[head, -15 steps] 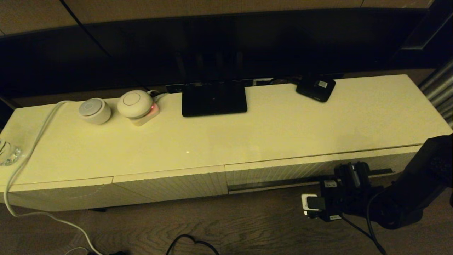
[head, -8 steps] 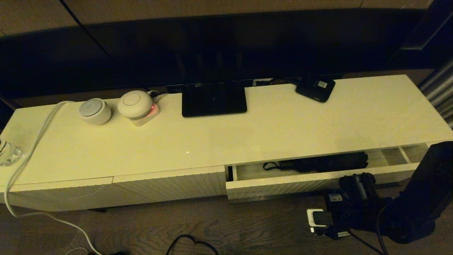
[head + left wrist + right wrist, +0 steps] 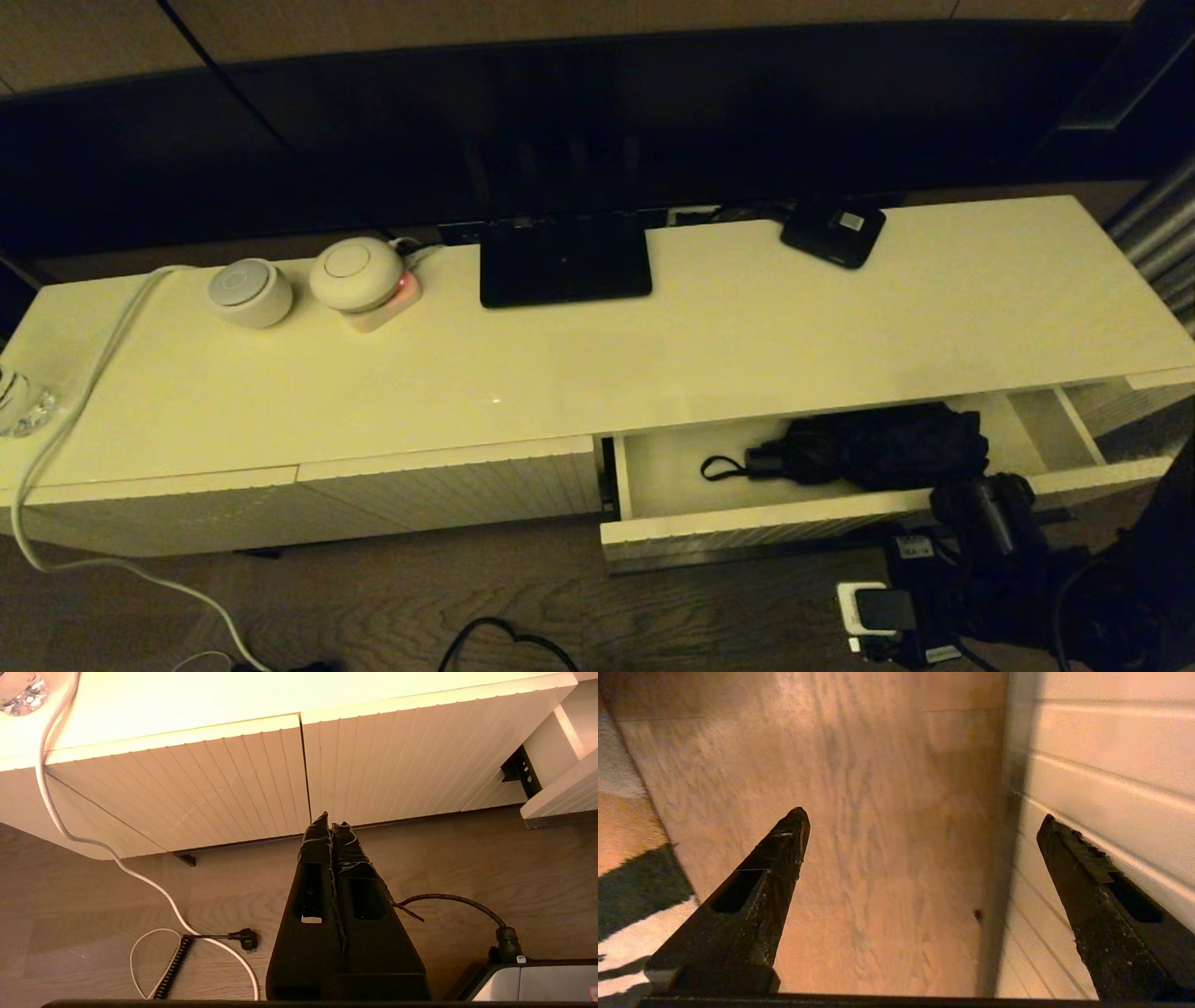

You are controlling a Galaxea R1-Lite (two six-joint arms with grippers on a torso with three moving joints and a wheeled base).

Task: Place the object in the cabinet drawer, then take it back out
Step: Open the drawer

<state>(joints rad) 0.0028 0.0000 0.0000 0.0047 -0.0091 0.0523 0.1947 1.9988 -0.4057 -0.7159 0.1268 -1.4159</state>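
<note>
The cabinet drawer (image 3: 747,529) stands pulled out at the cabinet's right half. The black folding umbrella (image 3: 878,448) lies inside it, handle and wrist loop (image 3: 724,467) pointing left. My right gripper (image 3: 980,523) sits low at the drawer's front, right of its middle. In the right wrist view this gripper (image 3: 924,815) is open with nothing between its fingers; one finger (image 3: 1092,872) lies along the ribbed drawer front (image 3: 1106,765) and wooden floor shows between them. My left gripper (image 3: 331,821) is shut and empty, hanging low before the left ribbed panels (image 3: 233,779), out of the head view.
On the cabinet top (image 3: 747,336) stand a flat black stand base (image 3: 565,261), a small black box with a white label (image 3: 834,233), two round white devices (image 3: 250,291) (image 3: 357,273) and a glass (image 3: 19,401). A white cable (image 3: 84,373) drops to the floor; a black cable (image 3: 504,635) lies there.
The drawer went from shut to pulled well out, and the umbrella inside came into sight. My right arm moved toward me with the drawer front.
</note>
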